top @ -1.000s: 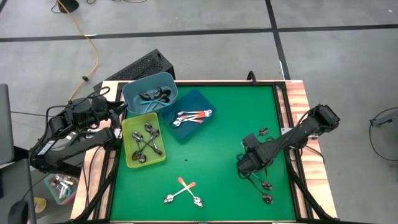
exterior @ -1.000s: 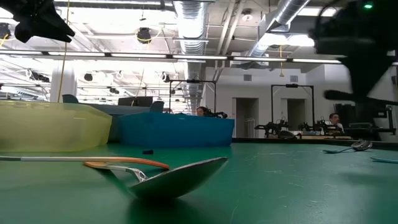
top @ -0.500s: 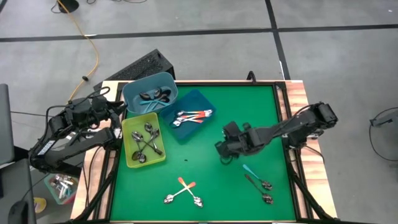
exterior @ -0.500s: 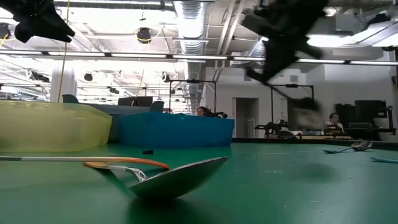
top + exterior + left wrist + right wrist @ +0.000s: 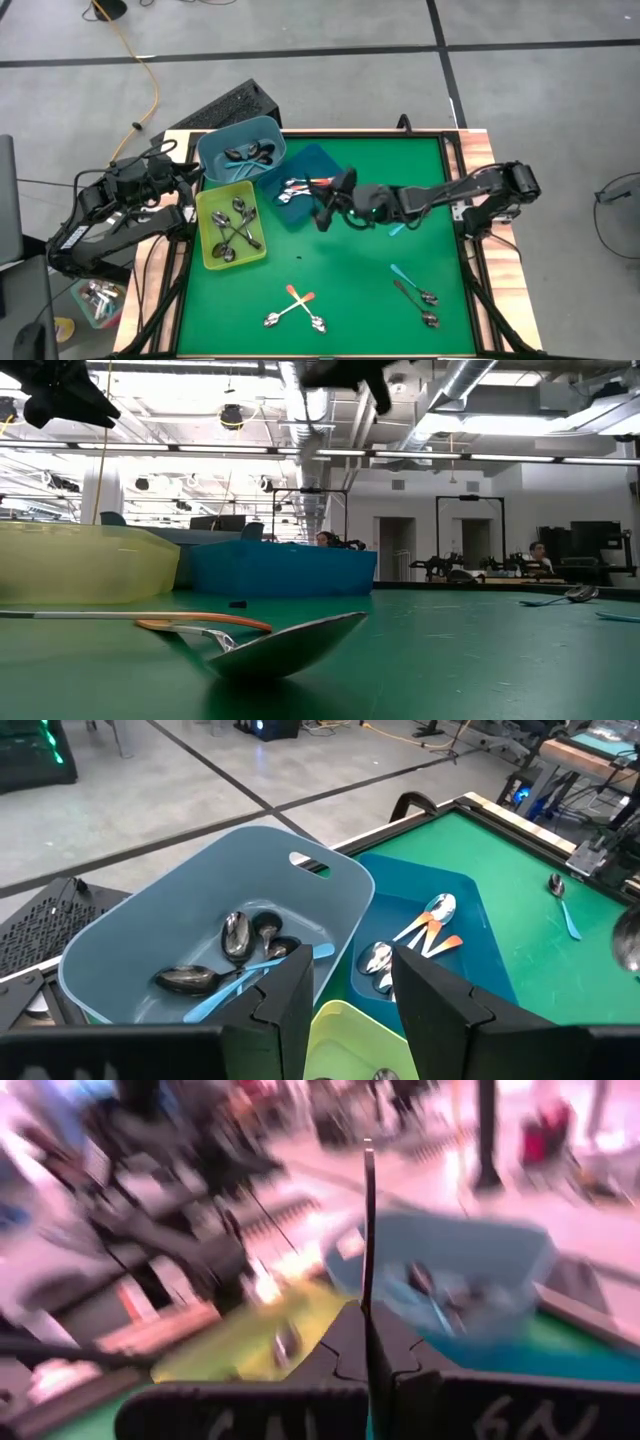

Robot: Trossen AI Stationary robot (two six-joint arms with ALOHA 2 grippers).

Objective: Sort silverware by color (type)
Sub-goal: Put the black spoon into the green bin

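Observation:
My right gripper (image 5: 322, 212) hangs over the table beside the dark blue tray (image 5: 318, 165) and is shut on a spoon with a thin dark handle (image 5: 367, 1220). That tray holds orange-handled spoons (image 5: 312, 186). The light blue bin (image 5: 215, 150) holds teal-handled spoons; the yellow-green bin (image 5: 208, 215) holds silver spoons. Two orange-handled spoons (image 5: 296, 306), two teal-handled ones and a dark-handled one lie flat on the green mat. My left gripper (image 5: 350, 995) waits open at the table's left edge, by the light blue bin (image 5: 180, 930). My right gripper (image 5: 366, 1342) pinches the spoon between its two shut fingers. The spoon's bowl end (image 5: 367, 1250) sticks straight out past the fingertips. The spoon is lifted clear of the table. Its bowl shows beyond the fingers.
The three containers crowd the table's far left corner. A teal-handled spoon (image 5: 562, 900) lies alone on the mat toward the right. A raised black rim (image 5: 480, 150) runs around the green mat. The middle of the mat (image 5: 340, 270) has free room.
My right gripper has risen from the spoons near the table's near right corner. It has swung toward the left and far edges, to the dark blue tray, with the spoon between its fingers. The left arm has kept still.

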